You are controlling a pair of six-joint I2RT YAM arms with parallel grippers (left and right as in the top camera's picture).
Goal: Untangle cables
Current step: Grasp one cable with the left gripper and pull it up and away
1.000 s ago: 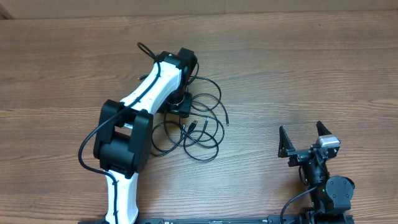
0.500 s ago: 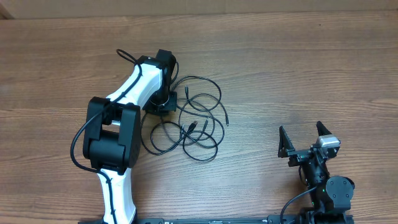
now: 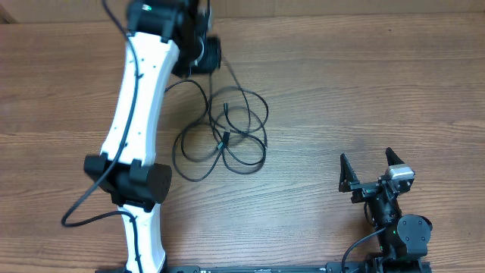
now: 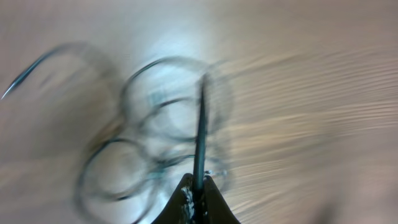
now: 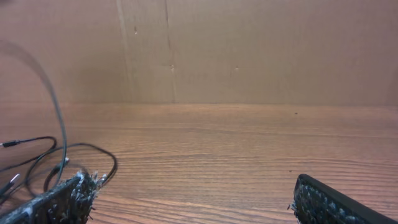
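As left hand (image 4: pixel 198 185) pinches cable (image 4: pixel 201 124) (one), right (image 3: pixel 369 161) gapes.

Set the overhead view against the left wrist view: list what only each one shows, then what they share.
Only the overhead: the right gripper, jaws open and empty, at the near right, and the whole white left arm stretched toward the far edge.
Only the left wrist: the left gripper close up, shut on one strand of the cables that runs straight away from its fingertips; the picture is motion-blurred.
Both: the cables lying in loose overlapping loops on the wooden table.
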